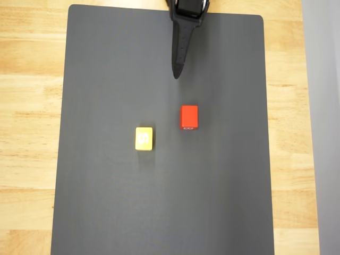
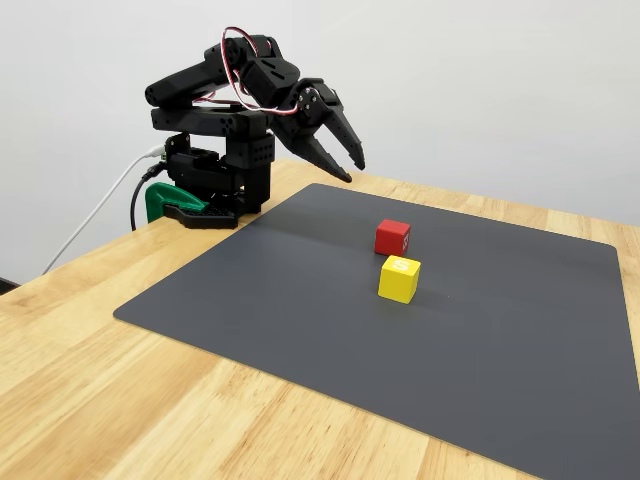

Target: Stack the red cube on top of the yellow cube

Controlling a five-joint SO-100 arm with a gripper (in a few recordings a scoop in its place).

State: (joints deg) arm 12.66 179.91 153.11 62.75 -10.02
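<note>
Gripper [image 2: 352,170]: was raised above the far edge of the mat, fingers slightly spread, holding nothing; from overhead the gap was hard to make out.
Red cube [image 1: 189,117]: lay on the dark mat [image 1: 106,202], near the middle, well apart from the gripper.
Yellow cube [image 1: 144,138]: stood on the mat near the red cube, not touching it, pale mark on top.
Table [image 2: 120,410]: light wood.
</note>
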